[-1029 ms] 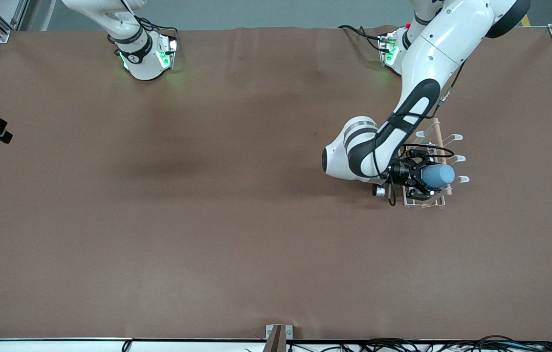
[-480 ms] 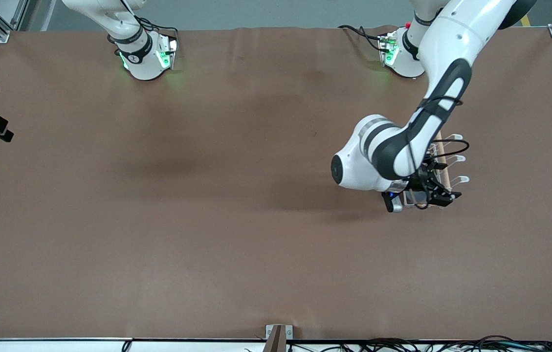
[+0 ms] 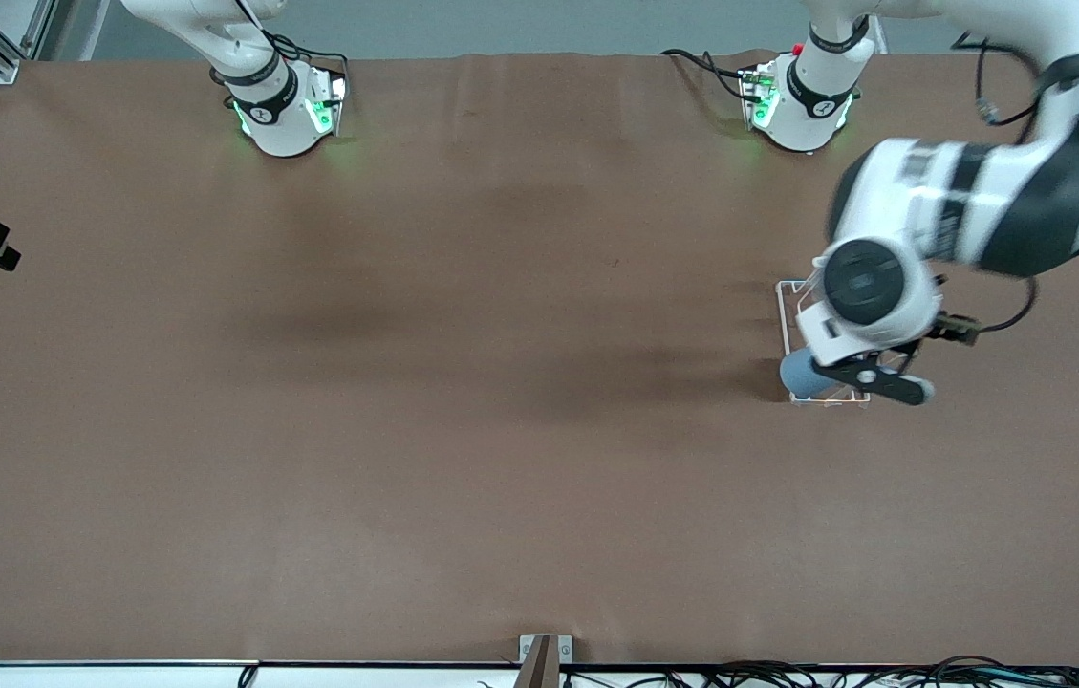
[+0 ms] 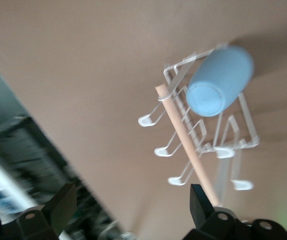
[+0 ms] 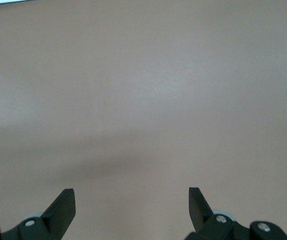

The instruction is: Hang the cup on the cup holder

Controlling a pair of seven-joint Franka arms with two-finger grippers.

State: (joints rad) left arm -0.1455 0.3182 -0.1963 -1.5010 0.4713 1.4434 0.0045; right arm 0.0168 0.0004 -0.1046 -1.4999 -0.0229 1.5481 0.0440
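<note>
Mostly the cup holder [image 3: 792, 315] is hidden in the front view: the left arm's wrist covers it, so only a corner of its white wire base and a sliver of the cup [image 3: 802, 375] show. The left wrist view gives it plainly, though blurred. Its wooden rod [image 4: 186, 145] runs along the top, loop-tipped prongs stick out to both sides, and the cup [image 4: 218, 82] hangs on one end prong, its closed bottom toward the camera. The rack stands on the brown table [image 3: 463, 382] toward the left arm's end.

The left gripper [image 4: 131, 205] is up over the rack, fingers spread wide and holding nothing. The right gripper [image 5: 131, 205] waits over bare table, likewise wide apart and empty; its fingers show at the far left edge of the front view.
</note>
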